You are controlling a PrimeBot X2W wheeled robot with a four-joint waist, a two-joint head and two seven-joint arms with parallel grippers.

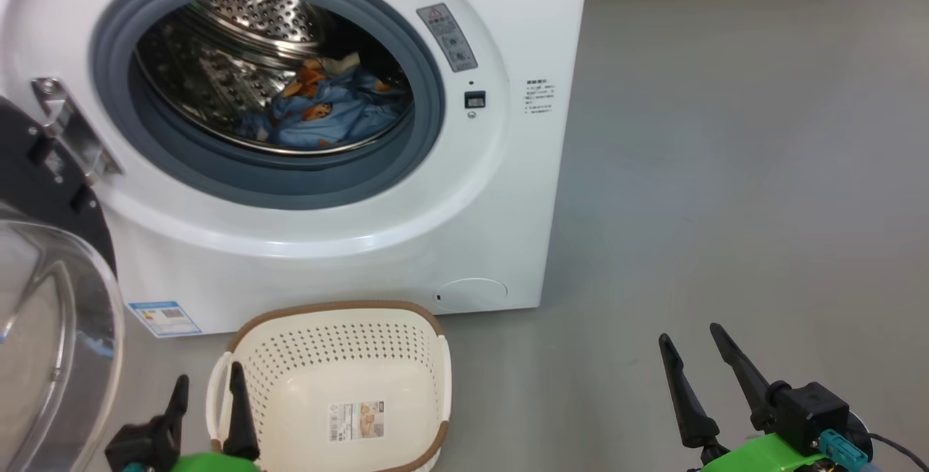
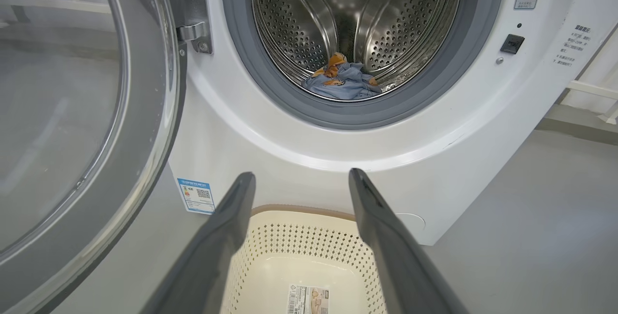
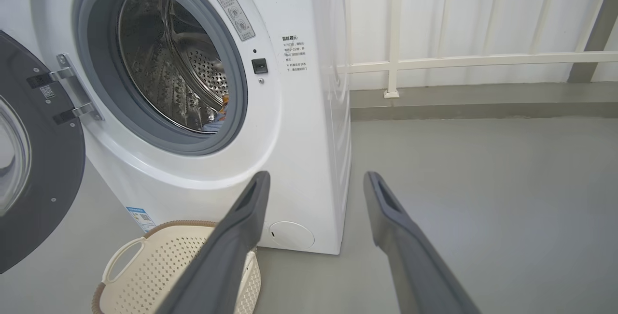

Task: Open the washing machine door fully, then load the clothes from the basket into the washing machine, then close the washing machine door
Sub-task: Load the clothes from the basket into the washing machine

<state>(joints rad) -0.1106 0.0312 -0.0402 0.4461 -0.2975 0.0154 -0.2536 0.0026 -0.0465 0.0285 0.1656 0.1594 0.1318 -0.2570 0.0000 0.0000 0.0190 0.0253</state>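
On the head view I see the washing machine [image 1: 348, 254] with the washing machine door [image 1: 51, 312] swung wide to the left. The clothes [image 1: 326, 112] lie in the drum [image 1: 239, 58]. The basket [image 1: 334, 306] sits on the floor [image 1: 726, 167] just in front of the machine, with a sticker [image 1: 355, 421] on its bottom. My left gripper [image 1: 209, 374] hangs at the basket's left side, jaws spread wide and holding nothing. The right gripper [image 1: 689, 334] is over the floor well to the right, just as wide and empty.

Left wrist view: the fingers frame the basket's far wall, with the clothes low in the drum beyond.

Right wrist view: the fingers straddle the machine's lower right corner, and the basket is at the lower left.

Grey floor [image 1: 726, 167], white railing [image 3: 458, 60], pale wall [image 3: 483, 9].
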